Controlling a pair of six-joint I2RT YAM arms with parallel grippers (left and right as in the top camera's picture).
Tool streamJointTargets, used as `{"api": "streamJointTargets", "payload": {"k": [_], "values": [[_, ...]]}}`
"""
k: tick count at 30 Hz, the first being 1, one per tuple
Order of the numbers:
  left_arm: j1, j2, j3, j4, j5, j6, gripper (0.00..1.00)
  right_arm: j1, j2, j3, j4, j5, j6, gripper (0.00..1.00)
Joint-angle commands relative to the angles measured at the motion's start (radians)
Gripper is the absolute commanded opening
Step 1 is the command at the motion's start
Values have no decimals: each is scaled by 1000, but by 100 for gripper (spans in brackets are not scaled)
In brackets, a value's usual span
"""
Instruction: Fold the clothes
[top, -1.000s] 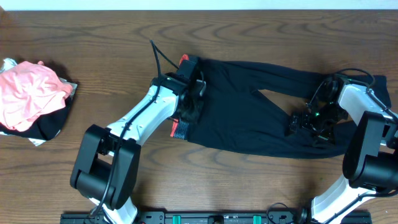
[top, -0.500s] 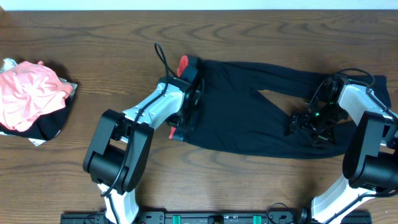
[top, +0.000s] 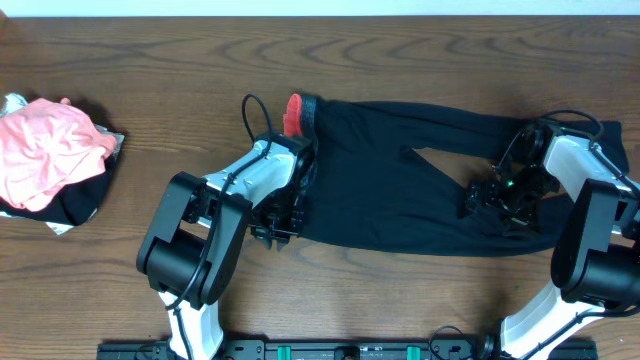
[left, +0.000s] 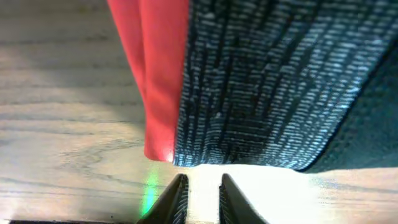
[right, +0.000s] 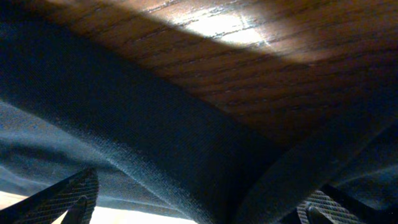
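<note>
Overhead view: a pair of long black leggings (top: 400, 200) lies flat on a dark wood-grain worktop (top: 150, 60), spread from the centre to the right side. The waistband (top: 303, 115) is at the left end, showing a bright coral-red edge (top: 292, 112). The two narrow legs run out to the right and split into a slim V with bare wood visible between them. The left gripper (top: 278, 220) sits low at the near left corner of the waist end. In the left wrist view its jaws are almost closed, with only a slim gap and nothing between them. The tips stop just short of the heathered grey band and its coral trim, which fill the upper part of that view. The right gripper (top: 492, 200) rests over the legs near their far right end. In the right wrist view its jaws are spread wide (one fingertip in each lower corner), with a raised ridge of black fabric lying between them and not pinched. Well apart, at the worktop's far left edge, a crumpled pink garment (top: 45, 150) sits on top of a dark garment (top: 82, 205).
</note>
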Motion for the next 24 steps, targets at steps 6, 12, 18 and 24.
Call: {"api": "streamJointTargets", "payload": {"k": [6, 12, 18, 24], "values": [[7, -38, 58, 29, -47, 25, 6, 4, 63, -40, 68, -24, -28, 99], [8, -151, 112, 68, -128, 21, 7, 4, 63, -40, 77, -24, -28, 99], [-1, -178, 101, 229, -117, 21, 8, 4, 63, -40, 77, -24, -28, 99], [-19, -149, 71, 401, -33, 26, 6, 4, 63, -40, 77, -24, -28, 99]]}}
